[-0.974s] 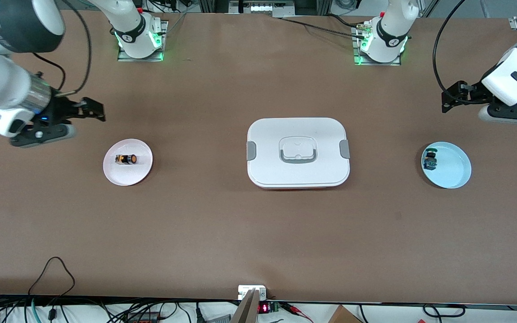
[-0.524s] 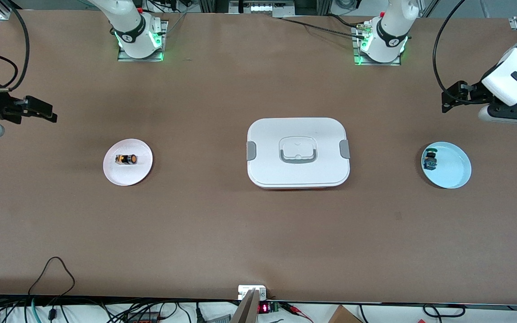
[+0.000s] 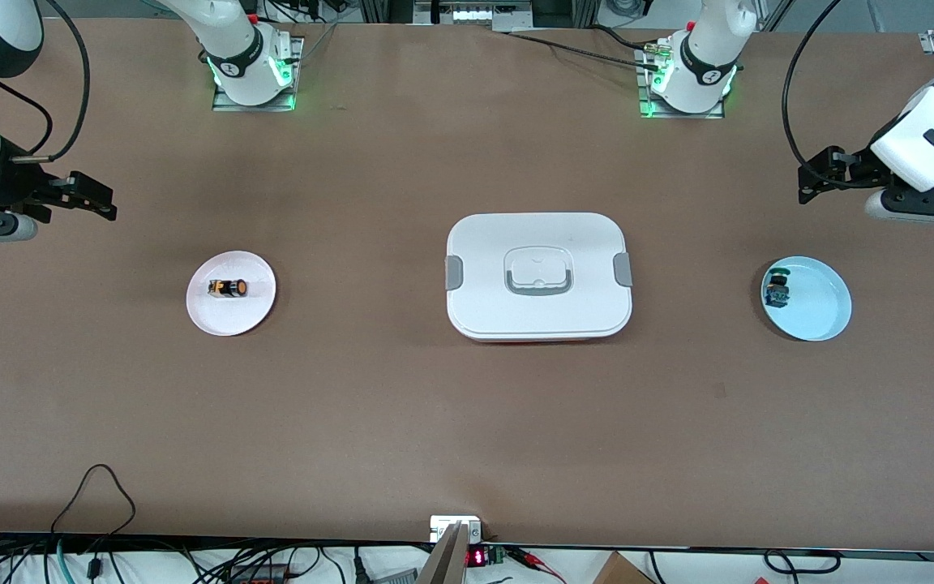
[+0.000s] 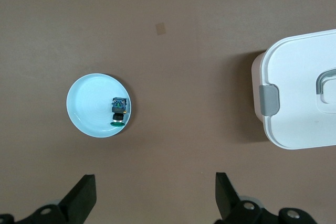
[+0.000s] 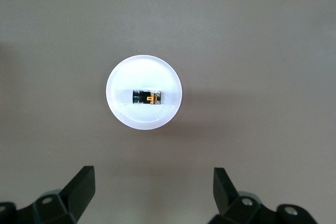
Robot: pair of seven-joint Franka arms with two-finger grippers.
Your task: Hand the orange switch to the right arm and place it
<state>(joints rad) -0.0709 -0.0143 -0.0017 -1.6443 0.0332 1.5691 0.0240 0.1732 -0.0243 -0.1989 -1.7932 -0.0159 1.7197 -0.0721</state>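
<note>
1. Brown table (image 3: 402, 422) is filling my screen, its near half bare, cables trailing along the near edge.
2. Farther in, three things are sitting in a row: a pink plate (image 3: 252, 312) toward the right arm's end, a white box (image 3: 538, 243) with its lid on in the middle, a blue plate (image 3: 828, 312) toward the left arm's end.
3. I'm seeing the orange switch (image 3: 229, 288) lying on its side on the pink plate: a small dark block with an orange part, orange showing near one end in the right wrist view (image 5: 147, 97).
4. On the blue plate a second switch (image 3: 777, 289), green-capped, is resting near the rim.
5. I'm judging that the orange switch is already lying at the right arm's end, as the task wants; whether a handover put it there, I can't say.
6. Right gripper (image 3: 98, 200) is hovering over bare table off the pink plate, fingers (image 5: 79, 190) spread, holding nothing.
7. Left gripper (image 3: 811, 180) is waiting over the table just off the blue plate, fingers (image 4: 81, 198) spread wide, carrying nothing.
</note>
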